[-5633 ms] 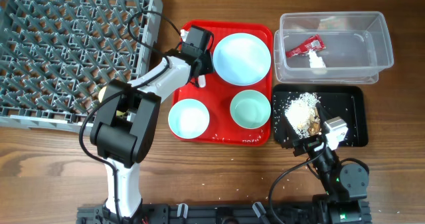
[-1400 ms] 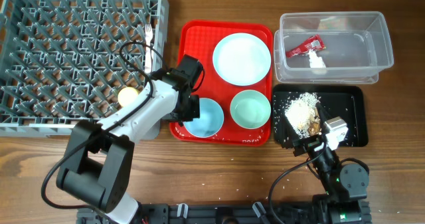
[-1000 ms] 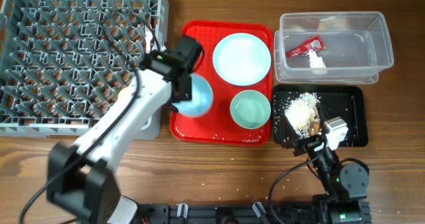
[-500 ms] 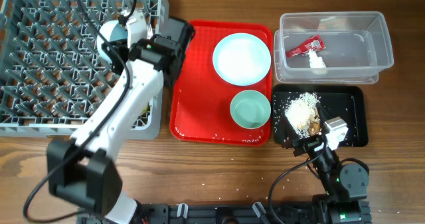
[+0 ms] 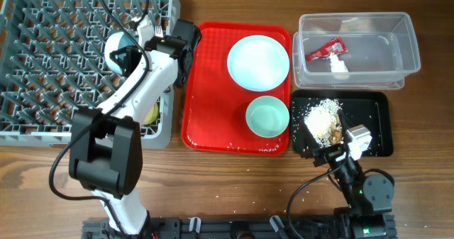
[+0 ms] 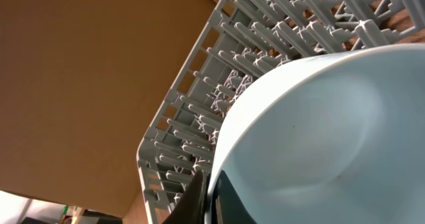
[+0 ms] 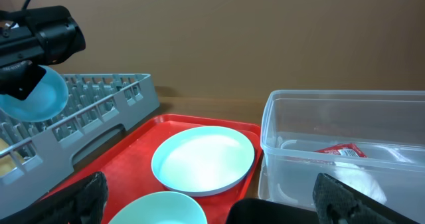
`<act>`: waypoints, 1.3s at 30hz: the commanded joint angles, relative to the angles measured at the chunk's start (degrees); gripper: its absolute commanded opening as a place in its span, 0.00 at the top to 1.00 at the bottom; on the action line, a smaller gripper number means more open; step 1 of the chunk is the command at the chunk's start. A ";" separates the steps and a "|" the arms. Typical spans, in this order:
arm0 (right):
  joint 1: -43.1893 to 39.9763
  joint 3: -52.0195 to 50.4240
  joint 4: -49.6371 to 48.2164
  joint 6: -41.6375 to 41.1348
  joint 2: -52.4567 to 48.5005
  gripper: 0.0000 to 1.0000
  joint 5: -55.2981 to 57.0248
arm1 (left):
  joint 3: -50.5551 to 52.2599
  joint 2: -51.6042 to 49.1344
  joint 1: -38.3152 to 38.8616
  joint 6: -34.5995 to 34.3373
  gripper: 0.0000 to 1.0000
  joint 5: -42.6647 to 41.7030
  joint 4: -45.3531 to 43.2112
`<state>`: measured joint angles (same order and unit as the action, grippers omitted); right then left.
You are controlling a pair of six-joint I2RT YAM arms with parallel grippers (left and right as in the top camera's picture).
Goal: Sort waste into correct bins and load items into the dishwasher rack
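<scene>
My left gripper (image 5: 130, 54) is shut on the rim of a pale blue-green bowl (image 5: 115, 49) and holds it tilted over the right part of the grey-blue dishwasher rack (image 5: 50, 62). In the left wrist view the fingers (image 6: 204, 199) pinch the bowl's rim (image 6: 319, 131). The yellow cup (image 5: 150, 114) sits in the rack, half hidden by the arm. A white fork (image 5: 157, 30) stands near the rack's right edge. The plate (image 5: 258, 63) and the second bowl (image 5: 267, 116) lie on the red tray (image 5: 206, 118). My right gripper (image 7: 212, 205) is open and empty.
The clear tub (image 5: 386, 54) holds the red sachet (image 5: 325, 49) and white paper (image 5: 339, 64). The black tray (image 5: 376, 115) holds the food scraps (image 5: 323, 118). The right arm (image 5: 358, 182) rests at the front right. No crumbs dot the table front.
My left gripper picked the bowl up off the red tray, carried it up and left, and now holds it over the rack. The right arm has not moved.
</scene>
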<state>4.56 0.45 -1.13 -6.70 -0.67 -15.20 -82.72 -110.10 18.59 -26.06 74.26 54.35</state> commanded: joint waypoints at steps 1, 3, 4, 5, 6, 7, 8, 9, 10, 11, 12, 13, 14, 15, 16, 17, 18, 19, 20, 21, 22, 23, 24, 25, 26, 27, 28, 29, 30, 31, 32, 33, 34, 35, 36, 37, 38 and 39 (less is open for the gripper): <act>-0.13 -0.15 -0.26 0.52 0.39 0.00 0.15 | -0.02 -1.55 1.14 -1.14 0.88 -0.70 0.31; -0.13 -0.15 -0.26 0.55 0.39 0.00 0.15 | -0.02 -1.55 2.40 -1.14 0.78 -0.70 0.74; -0.13 -0.15 -0.26 0.55 0.39 0.00 0.15 | -0.02 -1.55 2.93 -1.11 0.73 -0.70 0.85; -0.13 -0.15 -0.26 0.55 0.39 0.00 0.15 | -0.02 -1.53 3.85 -1.14 0.66 -0.70 1.44; -0.13 -0.15 -0.26 0.55 0.39 0.00 0.15 | -0.02 -1.53 4.61 -1.16 0.55 -0.70 1.84; -0.13 -0.15 -0.26 0.55 0.39 0.00 0.15 | -0.04 -1.42 5.51 -1.16 0.47 -0.70 1.86; -0.13 -0.15 -0.26 0.55 0.39 0.00 0.15 | -0.20 -1.09 6.43 -1.16 0.46 -0.70 1.84; -0.13 -0.15 -0.26 0.55 0.39 0.00 0.15 | -0.24 -0.76 6.75 -1.22 0.45 -0.72 1.77; -0.13 -0.15 -0.26 0.55 0.39 0.00 0.15 | -0.24 -0.22 7.06 -1.38 0.43 -0.81 1.77; -0.13 -0.15 -0.26 0.57 0.39 0.00 0.15 | -0.24 0.57 7.08 -1.38 0.42 -1.70 1.81; -0.13 -0.15 -0.26 0.55 0.39 0.00 0.15 | -0.24 1.51 6.86 -1.49 0.40 -3.06 1.77; -0.13 -0.15 -0.26 0.55 0.39 0.00 0.15 | -0.24 2.71 6.14 -3.08 0.37 -5.07 1.73; -0.13 -0.15 -0.26 0.52 0.39 0.00 0.15 | -0.24 4.39 4.94 -5.18 0.36 -8.85 1.77; -0.13 -0.15 -0.26 0.55 0.39 0.00 0.15 | -0.24 6.54 3.04 -6.47 0.37 -14.75 1.49; -0.13 -0.15 -0.26 0.55 0.39 0.00 0.15 | -0.24 8.79 0.55 -6.82 0.37 -21.90 0.55; -0.13 -0.15 -0.26 0.57 0.39 0.00 0.15 | -0.24 12.70 -4.50 -6.80 0.38 -34.82 -1.20; -0.13 -0.15 -0.26 0.55 0.39 0.01 0.15 | -0.24 15.30 -8.57 -6.62 0.38 -43.74 -2.47; -0.13 -0.15 -0.26 0.55 0.39 0.00 0.15 | -0.24 17.27 -12.09 -5.49 0.39 -51.36 -3.76; -0.13 -0.15 -0.26 0.55 0.39 0.00 0.15 | -0.24 19.19 -16.90 -2.54 0.40 -62.31 -5.90; -0.13 -0.15 -0.26 0.55 0.39 0.00 0.15 | -0.24 20.15 -22.23 0.76 0.45 -73.64 -7.98; -0.13 -0.15 -0.26 0.52 0.39 0.00 0.15 | -0.24 20.13 -26.67 2.34 0.49 -81.18 -8.72; -0.13 -0.15 -0.26 0.55 0.39 0.00 0.15 | -0.22 19.04 -31.30 3.87 0.51 -87.82 -8.59; -0.13 -0.15 -0.26 0.57 0.39 0.00 0.15 | -0.20 17.77 -34.56 6.10 0.52 -92.41 -8.04; -0.13 -0.15 -0.26 0.55 0.39 0.00 0.15 | -0.17 16.55 -36.44 8.22 0.53 -95.41 -7.67; -0.13 -0.15 -0.26 0.55 0.39 0.00 0.15 | -0.17 15.37 -37.77 9.79 0.52 -97.48 -7.19; -0.13 -0.15 -0.26 0.55 0.39 0.00 0.15 | -0.17 14.32 -38.62 11.13 0.49 -98.75 -6.86; -0.13 -0.15 -0.26 0.55 0.39 0.00 0.15 | -0.17 13.27 -39.01 12.76 0.46 -99.16 -6.47; -0.13 -0.15 -0.26 0.55 0.39 0.00 0.15 | -0.17 12.85 -38.97 14.51 0.45 -99.12 -6.38; -0.13 -0.15 -0.26 0.55 0.39 0.00 0.15 | -0.17 12.72 -38.62 16.98 0.44 -98.55 -6.27; -0.13 -0.15 -0.26 0.55 0.39 0.00 0.15 | -0.13 12.68 -37.92 18.21 0.45 -94.47 -5.33; -0.13 -0.15 -0.26 0.55 0.39 0.00 0.15 | 0.00 12.57 -37.55 18.21 0.45 -92.39 -4.94; -0.13 -0.15 -0.26 0.55 0.39 0.00 0.15 | 0.33 12.31 -36.98 18.40 0.46 -90.12 -4.37; -0.13 -0.15 -0.26 0.55 0.39 0.00 0.15 | 0.50 11.69 -36.61 18.43 0.47 -88.85 -4.17; -0.13 -0.15 -0.26 0.55 0.39 0.00 0.15 | 0.59 10.84 -36.41 18.40 0.49 -88.72 -4.22; -0.13 -0.15 -0.26 0.52 0.39 0.00 0.15 | 0.59 9.66 -36.39 18.38 0.53 -88.76 -4.17; -0.13 -0.15 -0.26 0.55 0.39 0.00 0.15 | 0.59 8.52 -36.33 18.34 0.58 -88.76 -4.13; -0.13 -0.15 -0.26 0.55 0.39 0.00 0.15 | 0.59 7.04 -36.26 18.12 0.66 -88.76 -4.17; -0.13 -0.15 -0.26 0.55 0.39 0.00 0.15 | 0.59 6.51 -36.26 18.03 0.72 -88.76 -4.20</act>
<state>4.56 0.45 -1.15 -6.63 -0.67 -15.20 -82.78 -100.20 -17.93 -9.06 -15.73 50.11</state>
